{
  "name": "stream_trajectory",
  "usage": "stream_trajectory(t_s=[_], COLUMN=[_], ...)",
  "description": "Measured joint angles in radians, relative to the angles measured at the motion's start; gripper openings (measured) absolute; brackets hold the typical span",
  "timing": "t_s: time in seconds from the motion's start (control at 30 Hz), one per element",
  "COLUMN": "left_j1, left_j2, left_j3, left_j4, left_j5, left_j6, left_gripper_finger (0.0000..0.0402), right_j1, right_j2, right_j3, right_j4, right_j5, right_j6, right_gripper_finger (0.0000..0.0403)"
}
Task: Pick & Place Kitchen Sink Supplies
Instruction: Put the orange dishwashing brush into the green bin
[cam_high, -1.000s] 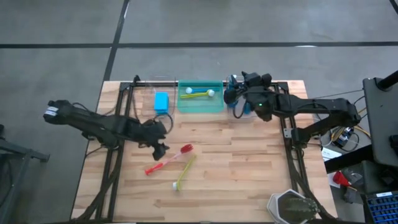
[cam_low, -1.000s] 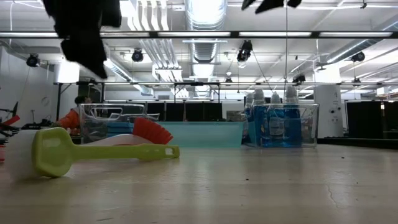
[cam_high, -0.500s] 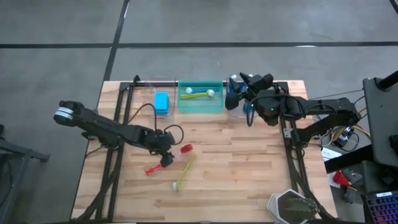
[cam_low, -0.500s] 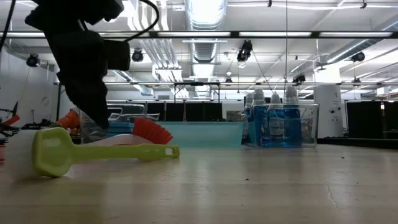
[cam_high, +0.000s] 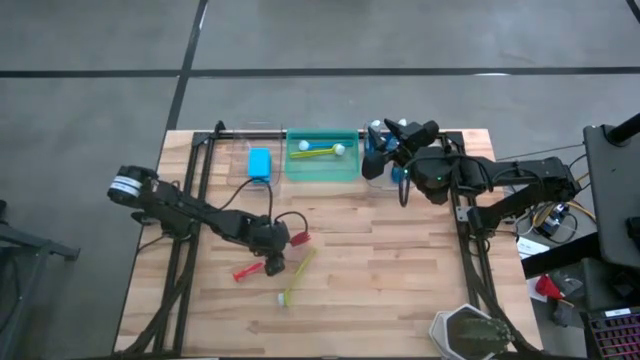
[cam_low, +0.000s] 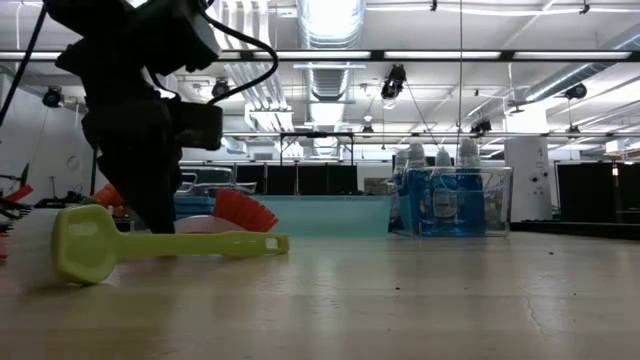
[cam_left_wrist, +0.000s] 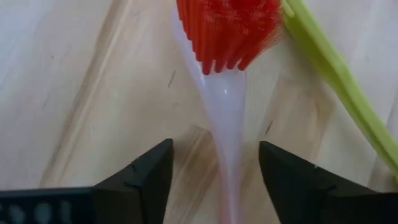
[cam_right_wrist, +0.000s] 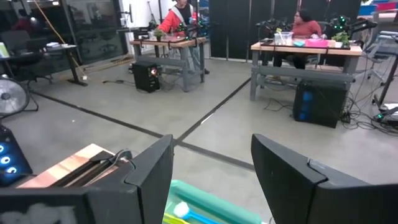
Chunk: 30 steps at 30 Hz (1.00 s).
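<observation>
My left gripper (cam_high: 272, 256) (cam_left_wrist: 214, 186) is open and low over the table. Its fingers stand on either side of the red brush's pale neck (cam_left_wrist: 227, 143), just below the red bristles (cam_left_wrist: 227, 28), without touching it. The red brush (cam_high: 268, 255) lies flat on the table, and the yellow-green brush (cam_high: 298, 276) (cam_low: 170, 244) lies beside it. My right gripper (cam_high: 383, 140) (cam_right_wrist: 211, 168) is open, above the clear bin of blue-liquid bottles (cam_high: 385, 165) (cam_low: 445, 195). A blue sponge (cam_high: 260, 163) lies in the clear bin at the far left.
A green bin (cam_high: 322, 156) at the far edge holds a yellow and a blue brush. Black rails (cam_high: 200, 190) run along both sides of the table. A dark object (cam_high: 470, 335) sits at the near right corner. People sit at desks in the room beyond.
My left gripper has moved toward the table's right and near edge and come down to the table, ending astride the red brush's neck. My right arm has risen a little. The brushes have stayed where they were.
</observation>
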Motion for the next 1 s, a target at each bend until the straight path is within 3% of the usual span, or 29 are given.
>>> stream_trajectory(t_s=[0.4,0.6,0.73,1.0], left_j1=[0.008,0.038,0.062,0.190], left_j2=[-0.060,-0.065,-0.071,-0.071], left_j3=[0.009,0.060,0.140,0.328], left_j4=[0.006,0.002,-0.038,-0.136], left_j5=[0.009,0.036,0.054,0.050], left_j6=[0.000,-0.018,-0.036,-0.053], left_gripper_finger=[0.0018,0.0028,0.0014,0.0001], right_j1=[-0.001,0.000,0.008,0.051], right_j2=[0.000,0.000,0.000,-0.016], right_j3=[0.000,0.000,0.000,0.000], right_j4=[0.000,0.000,0.000,-0.003], right_j5=[0.000,0.000,-0.009,-0.149], right_j6=[-0.008,-0.009,-0.010,-0.054], right_gripper_finger=[0.0203,0.0201,0.0198,0.0196])
